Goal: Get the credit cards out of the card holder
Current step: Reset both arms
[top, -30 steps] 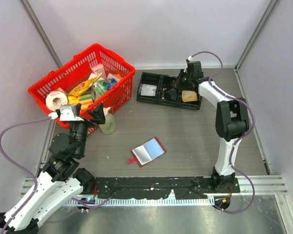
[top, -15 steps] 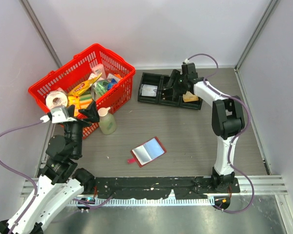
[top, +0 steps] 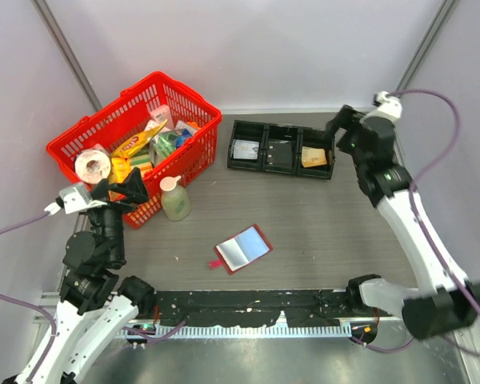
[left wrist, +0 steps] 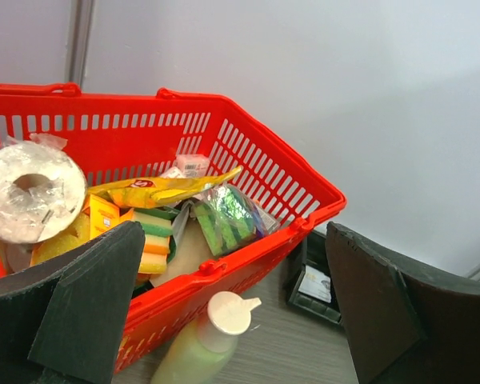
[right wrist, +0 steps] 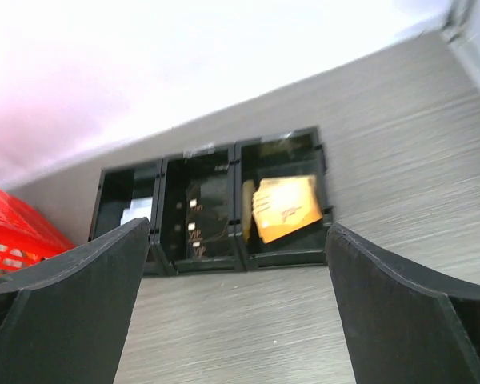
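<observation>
The card holder [top: 242, 249], a dark red wallet, lies open on the table with its shiny pale blue-grey sleeve facing up; I cannot tell whether credit cards are inside it. At the back, the black tray [top: 260, 166] holds a pale grey card [top: 244, 149] in its left compartment and dark cards [right wrist: 198, 218] marked VIP in the middle one. My right gripper [top: 336, 138] hangs open and empty, above and to the right of the tray. Far to the left, beside the basket, my left gripper [top: 122, 192] is also open and empty.
A tan-orange flat piece [right wrist: 286, 208] fills the tray's [right wrist: 205, 265] right compartment. A red basket [top: 136, 88] full of groceries stands at the back left, with a pale green pump bottle [top: 176, 200] against its front. Grey walls enclose the table on three sides.
The right gripper has opened, lifted out of the tray and swung up and to the right. The left arm has drawn back to the left, still open.
</observation>
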Motion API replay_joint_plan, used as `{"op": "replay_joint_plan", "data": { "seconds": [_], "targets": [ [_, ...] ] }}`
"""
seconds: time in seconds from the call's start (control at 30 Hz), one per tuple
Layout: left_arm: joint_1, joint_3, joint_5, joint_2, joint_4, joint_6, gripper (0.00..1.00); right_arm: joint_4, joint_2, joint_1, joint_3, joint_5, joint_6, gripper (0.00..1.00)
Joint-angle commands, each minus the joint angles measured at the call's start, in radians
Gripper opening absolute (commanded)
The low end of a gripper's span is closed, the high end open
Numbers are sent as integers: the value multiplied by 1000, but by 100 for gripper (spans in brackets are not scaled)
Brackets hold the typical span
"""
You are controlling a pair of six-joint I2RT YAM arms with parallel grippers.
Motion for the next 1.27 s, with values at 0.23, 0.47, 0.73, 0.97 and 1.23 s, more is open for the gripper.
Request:
{"op": "replay_joint_plan", "data": {
  "seconds": [0.23, 0.47, 0.73, 0.97, 1.23],
  "targets": [
    [48, -18, -91, -185, 50, 4, 100, 3, -678, 1, -295, 271, -231, 96],
    [48, -61, -123, -290, 65, 21, 100, 20, -945, 3, -463, 325, -265, 96],
    [48, -97, -146, -298, 96, 38, 100, 112, -1163, 1, -607, 305, -257, 96],
    [70, -100, -114, -269, 92, 21, 100, 96, -1189, 3, -625, 300, -226, 96],
    [110, -107, -80, -260, 92, -3, 99, 92, -1151, -1, -625, 288, -145, 96]
  ]
}}
